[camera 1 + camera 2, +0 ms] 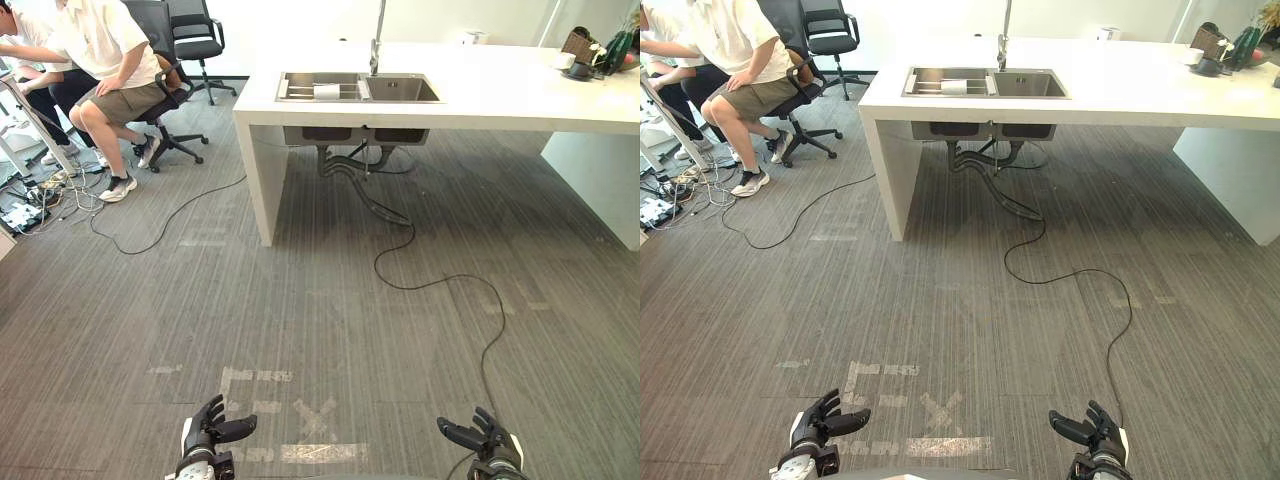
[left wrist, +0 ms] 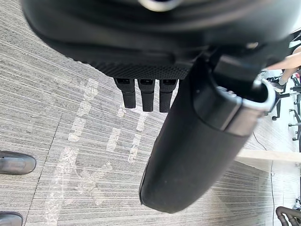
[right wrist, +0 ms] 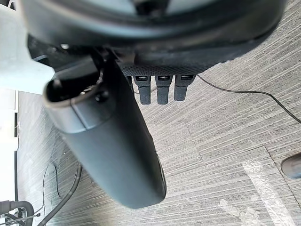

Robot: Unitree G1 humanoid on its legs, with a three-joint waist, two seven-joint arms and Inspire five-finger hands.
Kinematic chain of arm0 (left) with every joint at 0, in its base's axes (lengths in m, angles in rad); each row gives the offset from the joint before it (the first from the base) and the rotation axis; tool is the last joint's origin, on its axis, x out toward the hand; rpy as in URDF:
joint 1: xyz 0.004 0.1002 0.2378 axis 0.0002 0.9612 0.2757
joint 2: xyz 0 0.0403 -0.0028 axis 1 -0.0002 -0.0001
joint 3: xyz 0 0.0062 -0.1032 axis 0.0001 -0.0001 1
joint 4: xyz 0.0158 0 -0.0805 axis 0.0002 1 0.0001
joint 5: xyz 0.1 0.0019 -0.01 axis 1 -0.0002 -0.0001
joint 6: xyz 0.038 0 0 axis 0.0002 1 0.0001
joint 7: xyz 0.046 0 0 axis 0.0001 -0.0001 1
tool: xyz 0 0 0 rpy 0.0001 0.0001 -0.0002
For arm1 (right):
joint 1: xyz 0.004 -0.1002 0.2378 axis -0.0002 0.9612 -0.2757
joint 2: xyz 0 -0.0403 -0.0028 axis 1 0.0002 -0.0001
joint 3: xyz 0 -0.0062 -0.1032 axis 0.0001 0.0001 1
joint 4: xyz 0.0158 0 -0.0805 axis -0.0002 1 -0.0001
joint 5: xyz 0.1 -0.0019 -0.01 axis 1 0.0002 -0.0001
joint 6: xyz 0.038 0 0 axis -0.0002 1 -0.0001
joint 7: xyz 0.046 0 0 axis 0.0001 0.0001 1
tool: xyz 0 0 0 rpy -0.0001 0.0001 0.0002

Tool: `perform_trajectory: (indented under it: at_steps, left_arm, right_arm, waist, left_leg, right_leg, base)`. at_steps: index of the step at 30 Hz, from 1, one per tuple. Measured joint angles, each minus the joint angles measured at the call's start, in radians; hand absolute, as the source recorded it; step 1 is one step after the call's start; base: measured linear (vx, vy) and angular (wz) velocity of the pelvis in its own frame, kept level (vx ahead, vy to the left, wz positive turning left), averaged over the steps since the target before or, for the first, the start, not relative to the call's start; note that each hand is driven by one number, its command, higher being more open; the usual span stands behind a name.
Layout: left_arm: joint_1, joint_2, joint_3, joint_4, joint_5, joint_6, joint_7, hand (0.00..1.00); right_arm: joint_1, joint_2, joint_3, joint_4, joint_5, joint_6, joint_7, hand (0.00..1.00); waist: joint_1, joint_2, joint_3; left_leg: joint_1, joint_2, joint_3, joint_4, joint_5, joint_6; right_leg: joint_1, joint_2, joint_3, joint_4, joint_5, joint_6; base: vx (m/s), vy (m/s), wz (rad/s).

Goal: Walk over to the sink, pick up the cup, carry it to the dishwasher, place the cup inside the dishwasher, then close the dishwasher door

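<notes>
A steel double sink [image 1: 400, 90] with a tall tap [image 1: 377, 40] is set in a white counter [image 1: 500, 90] across the room, well ahead of me. A small white thing [image 1: 326, 91] lies in its left basin; it looks like the cup, too far off to be sure. My left hand [image 1: 207, 432] and right hand [image 1: 487, 440] hang low near me over the grey floor, far from the sink. Both are open and hold nothing. In the wrist views the left hand's fingers [image 2: 146, 96] and the right hand's fingers [image 3: 162, 89] are straight above bare floor.
A person [image 1: 105, 50] sits on an office chair at the back left, with a tangle of cables [image 1: 45, 195] beside them. A second chair [image 1: 195, 40] stands behind. A basket and bottles [image 1: 595, 50] sit on the counter's far right. Pipes [image 1: 355, 165] hang under the sink. Tape marks [image 1: 315, 420] lie between my hands.
</notes>
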Motion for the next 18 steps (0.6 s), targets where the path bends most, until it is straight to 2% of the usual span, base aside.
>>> perform_trajectory:
  at_steps: [18]
  left_arm:
    - [0.0,0.0,0.0,0.005,-0.003,0.0,-0.004,0.9]
  right_arm:
    - [-0.002,-0.016,-0.016,0.008,0.0,0.0,0.0,0.9]
  waist:
    - [-0.002,0.001,0.0]
  left_leg:
    - [0.004,0.0,0.004,-0.009,0.0,0.0]
  right_leg:
    - [-0.001,0.002,0.009,-0.004,0.001,-0.001]
  base:
    - [0.0,0.0,0.0]
